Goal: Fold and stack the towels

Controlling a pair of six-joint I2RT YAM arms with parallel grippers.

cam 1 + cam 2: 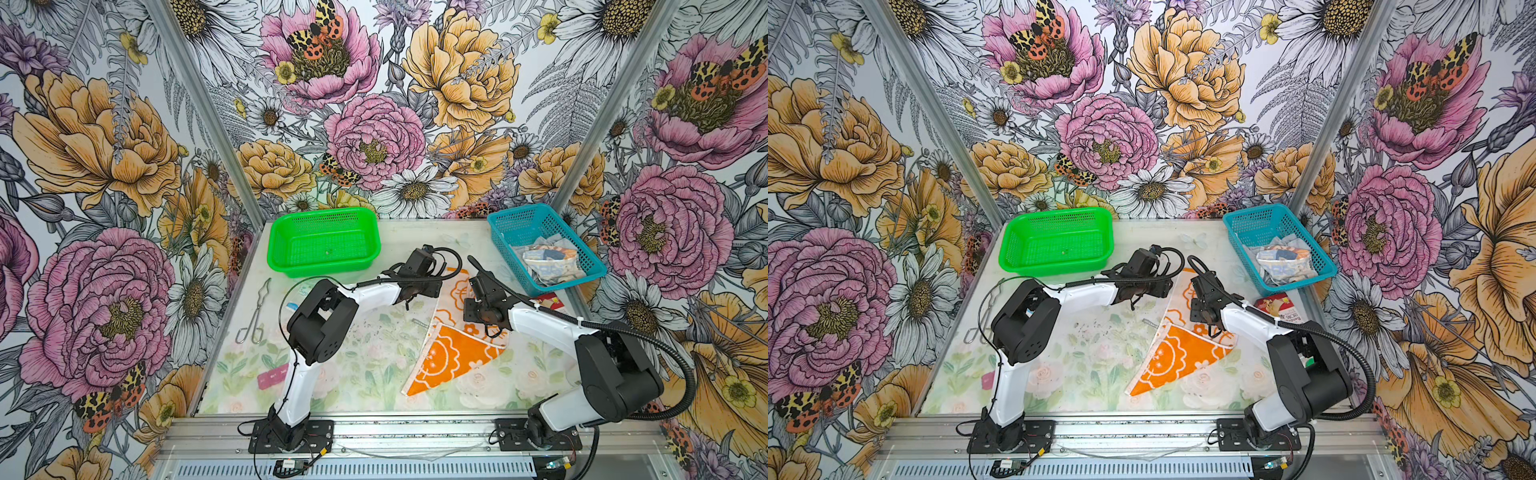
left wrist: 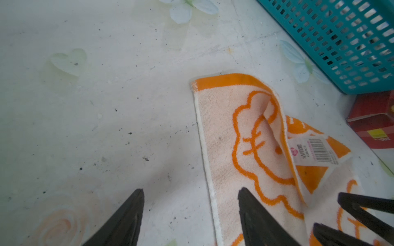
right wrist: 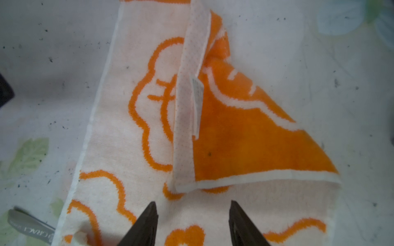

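Observation:
An orange towel with white flower outlines (image 1: 455, 355) (image 1: 1183, 353) lies on the table's right half. Its far part is turned pale side up (image 2: 221, 136) and one corner is folded over, orange side up (image 3: 245, 136). My left gripper (image 1: 409, 302) (image 2: 191, 191) is open, with one finger over the towel's long white edge and the other over bare table. My right gripper (image 1: 492, 332) (image 3: 193, 203) hovers open over the pale cloth just short of the folded corner. Crumpled cloths, light grey and blue-orange (image 1: 548, 259), lie in the teal basket (image 1: 509, 222).
A green basket (image 1: 278, 237) stands at the back left. Metal tongs (image 1: 254, 311) lie by the left edge, with a pink card (image 1: 272, 379) in front of them. A red-white carton (image 1: 552, 301) sits beside the teal basket. A small grey metal piece (image 3: 29, 226) lies next to the towel.

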